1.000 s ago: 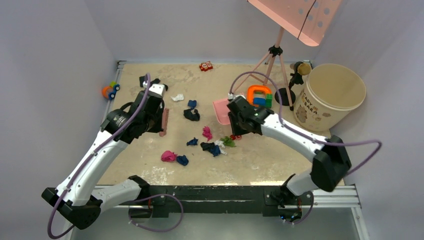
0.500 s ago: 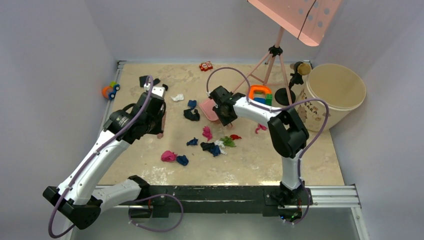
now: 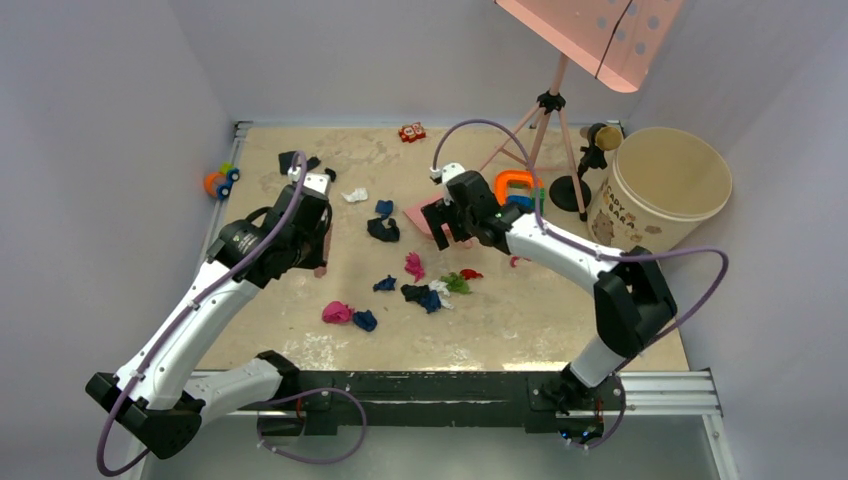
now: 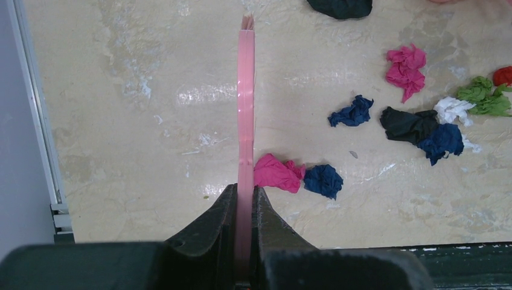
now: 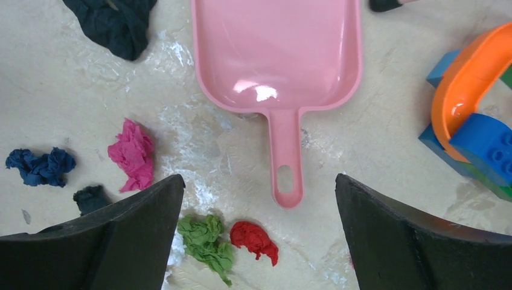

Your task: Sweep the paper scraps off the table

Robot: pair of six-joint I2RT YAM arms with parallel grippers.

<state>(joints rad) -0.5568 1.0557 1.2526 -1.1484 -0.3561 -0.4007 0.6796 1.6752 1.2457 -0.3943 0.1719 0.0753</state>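
Hovering released over the handle of the dustpan, which points straight back at it, the right hand is nearest; paper scraps mostly litter the worktop on the dustpan's near side, left hand clenching a brush

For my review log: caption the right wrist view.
Open right gripper over the pink dustpan handle, paper scraps scattered around.

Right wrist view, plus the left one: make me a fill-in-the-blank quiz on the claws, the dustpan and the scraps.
The dustpan is coloured ____. The right claw, at its handle, is ____. The left claw is ____ on the pink brush. Beside the red scrap lies a ____ scrap.
Missing: pink; open; shut; green.
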